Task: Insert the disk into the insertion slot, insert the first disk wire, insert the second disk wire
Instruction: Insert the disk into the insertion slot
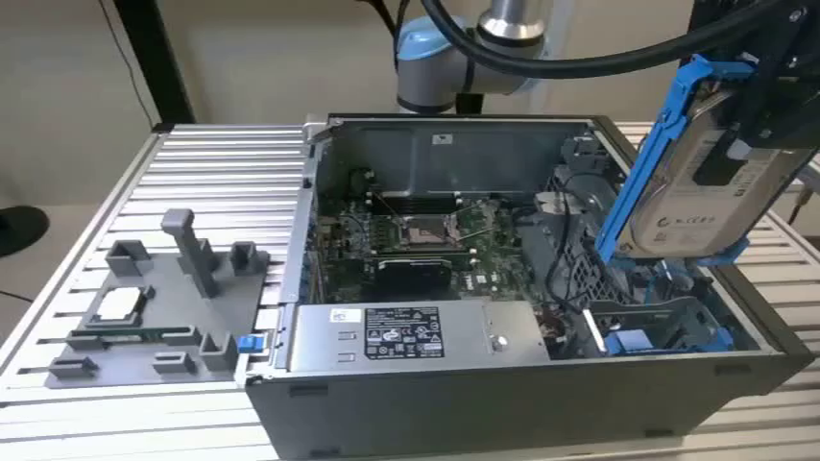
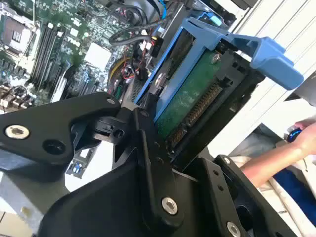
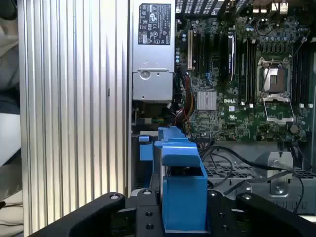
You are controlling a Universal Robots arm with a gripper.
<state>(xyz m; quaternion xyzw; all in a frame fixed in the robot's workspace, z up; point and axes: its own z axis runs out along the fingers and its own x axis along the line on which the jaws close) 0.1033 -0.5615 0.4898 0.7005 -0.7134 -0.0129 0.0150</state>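
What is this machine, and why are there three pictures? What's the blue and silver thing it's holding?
It is a robot arm working on an open computer case. One picture comes from a camera standing off the arm; the other two come from cameras riding near its wrist. Its gripper, a kind of claw, is clamped on the disk, a silver drive in a blue frame, held tilted above the case. Below sits the insertion slot, a metal bay with blue rails; the disk is not in it yet. The case stands on a ribbed metal table, beside a grey parts tray.
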